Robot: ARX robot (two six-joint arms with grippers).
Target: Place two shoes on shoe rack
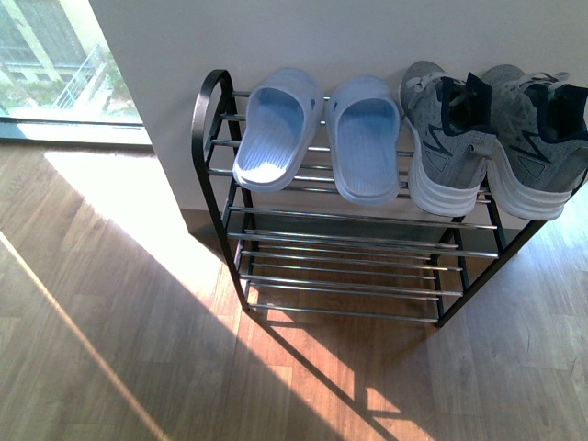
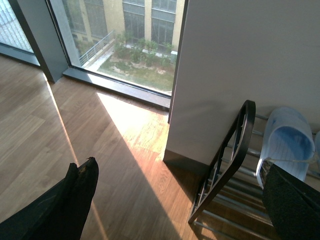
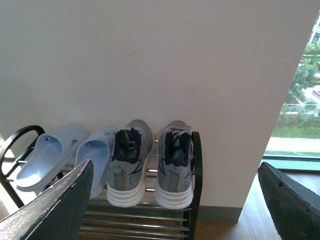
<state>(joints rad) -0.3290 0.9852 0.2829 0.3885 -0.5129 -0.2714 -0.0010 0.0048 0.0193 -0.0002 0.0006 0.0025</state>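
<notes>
Front view. Shoe rack (image 1: 344, 241): black uprights, chrome rods, standing against the white wall. Top tier, from the left: two pale blue slippers (image 1: 317, 133), then the two grey sneakers, left shoe (image 1: 446, 138) and right shoe (image 1: 537, 138), side by side and touching or nearly so. Both sneakers rest with heels out over the front rods and toes toward the wall; long axes run front to back across the rods, roughly parallel. Lower tiers hold nothing visible. No arm in view.

Left wrist view. Left gripper (image 2: 180, 200): two dark fingers spread wide, nothing between them. Rack end loop and one slipper visible beyond; sneakers out of frame.

Right wrist view. Right gripper (image 3: 175, 200): fingers likewise far apart, holding nothing, well back from the rack. Both sneakers seen heel-on, upright on their soles, navy collars facing the camera.

Status, as judged: both shoes placed; nothing appears left but withdrawal.
</notes>
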